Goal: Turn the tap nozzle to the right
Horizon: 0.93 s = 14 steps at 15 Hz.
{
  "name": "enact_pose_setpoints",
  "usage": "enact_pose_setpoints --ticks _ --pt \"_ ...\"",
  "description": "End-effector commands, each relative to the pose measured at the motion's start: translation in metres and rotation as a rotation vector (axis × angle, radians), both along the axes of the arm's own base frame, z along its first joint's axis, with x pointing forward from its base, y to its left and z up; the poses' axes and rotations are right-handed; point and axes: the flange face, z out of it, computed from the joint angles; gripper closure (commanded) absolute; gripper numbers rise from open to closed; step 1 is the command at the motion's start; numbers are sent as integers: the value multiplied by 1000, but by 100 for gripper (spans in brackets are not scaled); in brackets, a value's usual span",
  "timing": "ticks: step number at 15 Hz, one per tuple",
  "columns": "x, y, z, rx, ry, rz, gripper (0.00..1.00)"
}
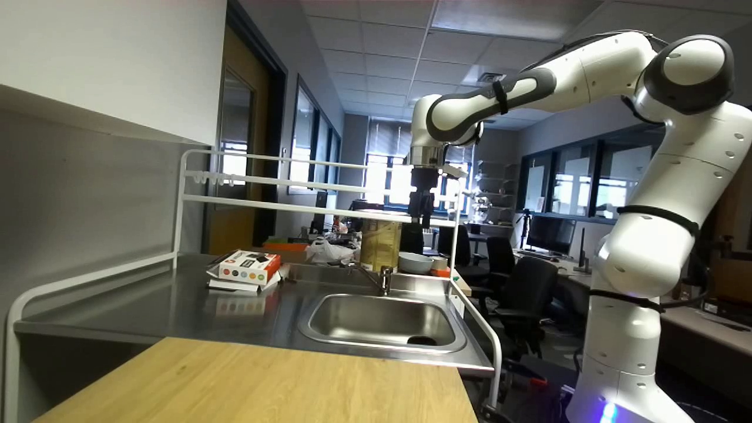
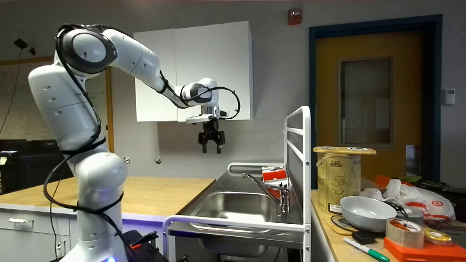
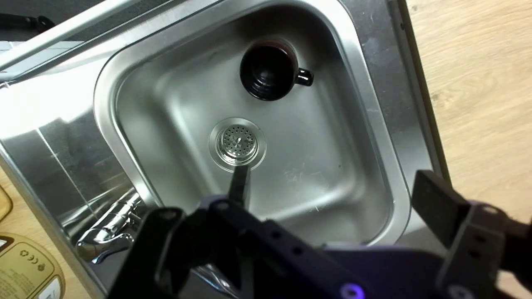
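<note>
The tap nozzle is a slim metal spout on the sink's tap. In both exterior views it slants up and to the left from the tap base (image 1: 369,276) (image 2: 263,187). In the wrist view the chrome tap body (image 3: 111,222) is at the lower left, and the spout (image 3: 214,280) is mostly hidden behind my gripper. My gripper (image 2: 212,148) hangs pointing down, high above the sink and apart from the tap. It is open and empty, with its two fingers wide apart in the wrist view (image 3: 336,180). The steel sink (image 3: 368,83) lies below it.
A black mug (image 3: 266,77) stands in the sink. A white rack (image 1: 317,207) runs behind the tap. A red-and-white box (image 1: 249,267) lies on the steel counter. A yellow tin (image 2: 338,182) and a bowl (image 2: 368,214) stand beyond the rack. A wooden counter (image 1: 282,382) adjoins the sink.
</note>
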Motion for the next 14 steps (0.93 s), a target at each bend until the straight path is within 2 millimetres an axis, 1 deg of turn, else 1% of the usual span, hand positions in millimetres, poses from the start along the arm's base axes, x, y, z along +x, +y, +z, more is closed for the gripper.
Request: enact_pose_setpoints --ticks 1,2,6,8,10,12,14 --pt "0 0 1 0 1 0 0" --pt "0 0 1 0 1 0 0" --pt "26 -2 -1 1 18 -57 0" --pt "49 -2 1 12 15 -104 0" --pt "77 2 -3 16 5 -182 0" --pt "106 3 -10 18 0 -293 0" --pt "136 0 -22 32 8 -406 0"
